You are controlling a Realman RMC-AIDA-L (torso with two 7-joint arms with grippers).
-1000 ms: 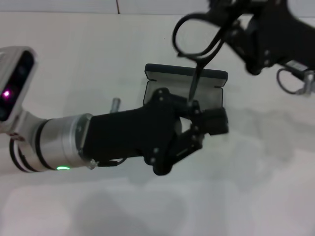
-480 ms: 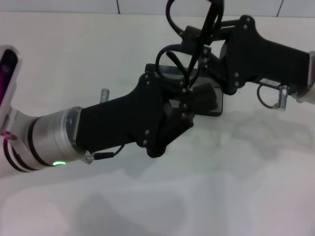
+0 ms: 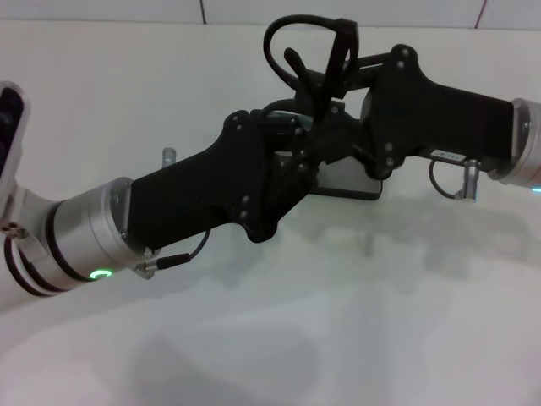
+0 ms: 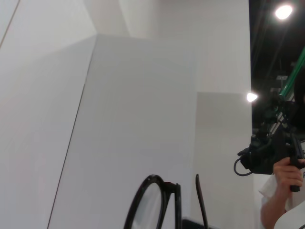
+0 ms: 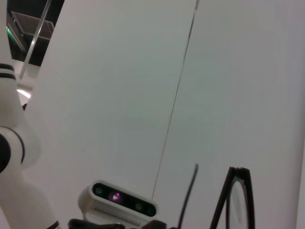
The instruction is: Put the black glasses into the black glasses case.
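The black glasses point(image 3: 303, 46) stand upright in the air above the black glasses case point(image 3: 351, 178), which lies open on the table with its grey lining showing and is mostly hidden by both grippers. My right gripper point(image 3: 325, 89) comes in from the right and is shut on the lower part of the glasses. My left gripper point(image 3: 300, 139) comes in from the left, just below the right one and right against it, over the case. The glasses' lens also shows in the left wrist view point(image 4: 150, 205) and in the right wrist view point(image 5: 237, 200).
The white table point(image 3: 380, 321) stretches in front of both arms. The left arm's white wrist camera point(image 5: 119, 202) shows in the right wrist view. A person point(image 4: 286, 191) holding a device shows far off in the left wrist view.
My right gripper has carried the glasses a little leftward and lower, still above the case. My left gripper has moved a little to meet it.
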